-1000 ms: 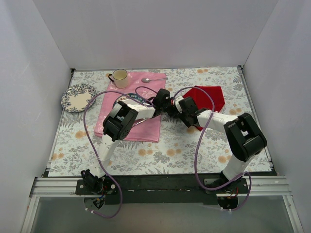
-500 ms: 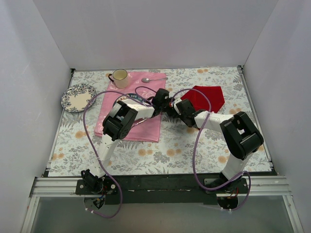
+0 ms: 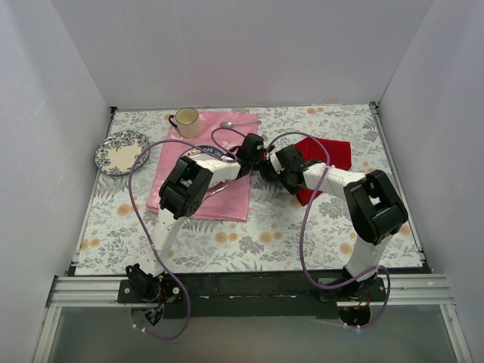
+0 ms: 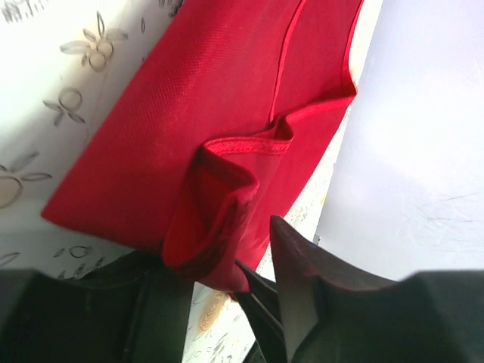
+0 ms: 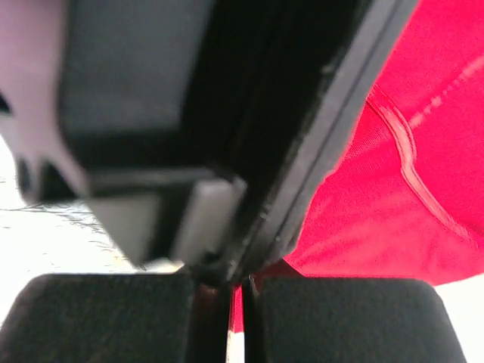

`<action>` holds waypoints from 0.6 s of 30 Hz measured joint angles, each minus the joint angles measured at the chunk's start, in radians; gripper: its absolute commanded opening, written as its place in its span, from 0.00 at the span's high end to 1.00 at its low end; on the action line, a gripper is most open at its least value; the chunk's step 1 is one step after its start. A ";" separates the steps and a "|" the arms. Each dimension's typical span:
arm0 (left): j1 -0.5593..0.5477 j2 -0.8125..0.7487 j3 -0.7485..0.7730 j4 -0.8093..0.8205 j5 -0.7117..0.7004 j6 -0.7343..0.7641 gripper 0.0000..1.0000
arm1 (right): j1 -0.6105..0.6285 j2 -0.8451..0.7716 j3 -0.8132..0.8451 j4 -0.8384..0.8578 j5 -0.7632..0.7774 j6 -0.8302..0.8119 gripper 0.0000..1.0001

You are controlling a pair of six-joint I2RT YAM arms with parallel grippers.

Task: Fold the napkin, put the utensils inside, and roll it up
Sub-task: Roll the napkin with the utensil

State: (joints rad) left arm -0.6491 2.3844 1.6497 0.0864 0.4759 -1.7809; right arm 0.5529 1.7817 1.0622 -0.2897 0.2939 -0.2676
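Right claw (image 5: 234, 291) nips the napkin (image 5: 423, 151); blurred black housing (image 5: 151, 91) hides the rest.

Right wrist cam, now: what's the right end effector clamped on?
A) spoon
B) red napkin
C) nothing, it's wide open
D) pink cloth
B: in the right wrist view, the right end effector is pinched shut with a thin strip of the red napkin caught in it.
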 measured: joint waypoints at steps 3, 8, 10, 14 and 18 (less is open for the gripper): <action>0.010 -0.002 0.003 0.001 0.001 0.023 0.49 | -0.031 0.001 0.019 -0.012 -0.100 0.011 0.99; 0.038 -0.015 0.003 -0.015 0.016 0.076 0.43 | -0.114 0.003 0.030 -0.020 -0.256 0.048 0.99; 0.049 -0.023 0.003 -0.028 0.020 0.094 0.41 | -0.151 0.003 0.031 -0.019 -0.317 0.066 0.99; 0.061 -0.034 0.002 -0.052 0.022 0.116 0.39 | -0.206 0.006 0.031 -0.019 -0.415 0.101 0.99; 0.065 -0.055 -0.015 -0.073 0.016 0.141 0.38 | -0.241 0.012 0.036 -0.025 -0.488 0.125 0.99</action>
State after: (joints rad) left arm -0.5842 2.3291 1.6348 0.0135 0.4915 -1.6398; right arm 0.3122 1.7939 1.0981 -0.3145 -0.1944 -0.1429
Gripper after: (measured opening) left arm 0.607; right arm 0.036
